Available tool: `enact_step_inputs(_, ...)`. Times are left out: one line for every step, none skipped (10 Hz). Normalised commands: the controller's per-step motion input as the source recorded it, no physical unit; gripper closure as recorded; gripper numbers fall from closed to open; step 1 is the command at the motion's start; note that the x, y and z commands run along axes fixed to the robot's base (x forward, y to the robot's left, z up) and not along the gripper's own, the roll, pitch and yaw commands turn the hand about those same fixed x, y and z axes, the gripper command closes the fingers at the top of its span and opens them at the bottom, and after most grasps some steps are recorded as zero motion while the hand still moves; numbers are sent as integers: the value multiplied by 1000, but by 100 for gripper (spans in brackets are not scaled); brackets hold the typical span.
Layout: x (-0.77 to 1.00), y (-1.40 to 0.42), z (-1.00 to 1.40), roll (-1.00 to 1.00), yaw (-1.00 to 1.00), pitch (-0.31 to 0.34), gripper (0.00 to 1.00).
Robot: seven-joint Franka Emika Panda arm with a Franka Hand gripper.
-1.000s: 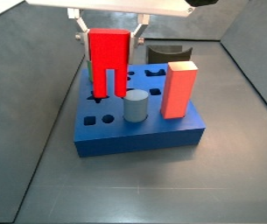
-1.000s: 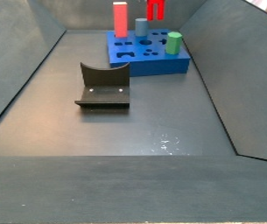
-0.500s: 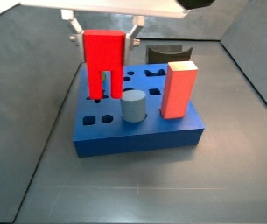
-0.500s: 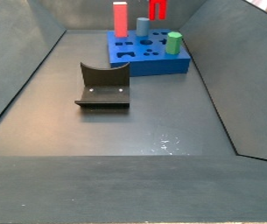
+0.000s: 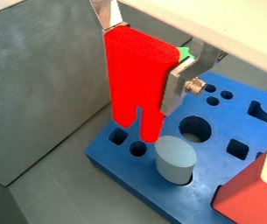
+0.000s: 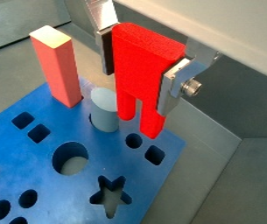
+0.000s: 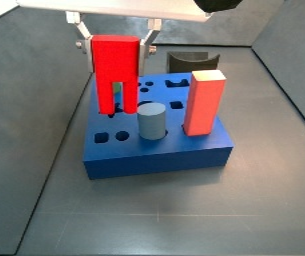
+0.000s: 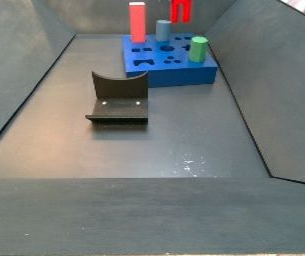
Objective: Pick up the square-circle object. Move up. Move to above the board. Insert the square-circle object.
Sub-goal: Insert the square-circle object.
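My gripper [image 7: 113, 41] is shut on the square-circle object [image 7: 113, 72], a bright red upright block with a slit splitting it into two legs. It hangs over the board [image 7: 160, 148], a thick blue slab with shaped holes, its legs just above the top face near one edge. Both wrist views show the block [image 5: 138, 80] [image 6: 140, 75] between the silver fingers [image 5: 177, 83] [image 6: 178, 79], legs close over small holes in the board [image 5: 147, 179] [image 6: 36, 175]. In a side view the red block [image 8: 179, 11] and board [image 8: 171, 62] sit far back.
A grey cylinder [image 7: 152, 121] and a taller orange-red rectangular block [image 7: 204, 101] stand in the board, close to the held block. A green peg [image 8: 199, 47] stands in the board too. The dark fixture [image 8: 117, 97] [image 7: 190, 62] stands on the floor, also behind the board. Grey walls surround the floor.
The gripper has shifted the red block slightly left over the board. The grey cylinder also moved slightly left.
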Motion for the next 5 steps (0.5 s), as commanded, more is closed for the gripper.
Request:
enact_step_inputs(-29, 0, -257, 0, 20, -19, 100)
enact_step_inputs(0, 0, -446, 26, 66, 0, 100)
enact_step_inputs(43, 0, -794, 57, 237, 0, 100)
enact_step_inputs(0, 0, -874, 56, 323, 0, 100)
enact_step_inputs(0, 0, -794, 81, 280, 0, 100)
